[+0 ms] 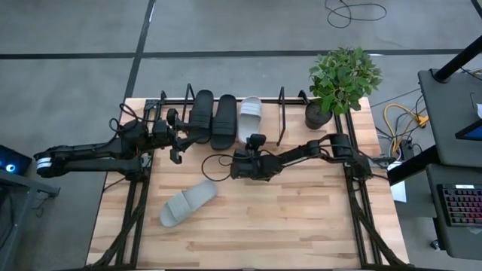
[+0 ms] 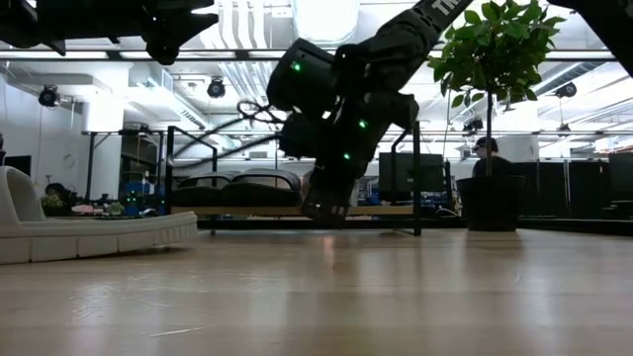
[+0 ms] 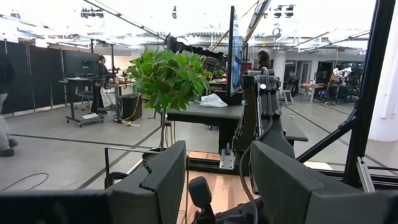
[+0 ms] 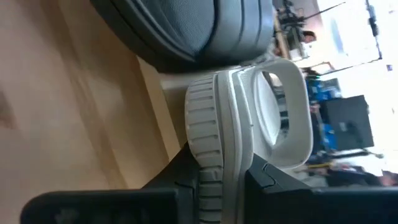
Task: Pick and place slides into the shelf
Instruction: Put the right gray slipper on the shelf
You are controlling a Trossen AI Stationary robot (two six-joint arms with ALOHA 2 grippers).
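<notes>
Three slides already sit on the shelf (image 1: 280,114) at the table's twelve o'clock edge: two black slides (image 1: 212,119) side by side and, just at their three o'clock, a light grey slide (image 1: 249,119). The fourth, the loose light grey slide (image 1: 187,204), lies flat on the table (image 1: 301,218) toward seven o'clock, well apart from the rack.

The step in hand looks like the placing of the third slide. The right gripper (image 1: 252,143) is at the near end of the racked grey slide, and the right wrist view shows that slide's ribbed heel (image 4: 208,134) set between its two dark fingers (image 4: 186,177). They still grip it.

The next move would call for the right arm to free the heel, draw back toward six o'clock without dragging the slide off the board, then reach for the loose slide.

The right arm stretches low from three o'clock, wrist bent toward the rack. The left gripper (image 1: 178,135) waits at nine o'clock of the black pair, fingers (image 3: 155,180) parted and holding nothing.
</notes>
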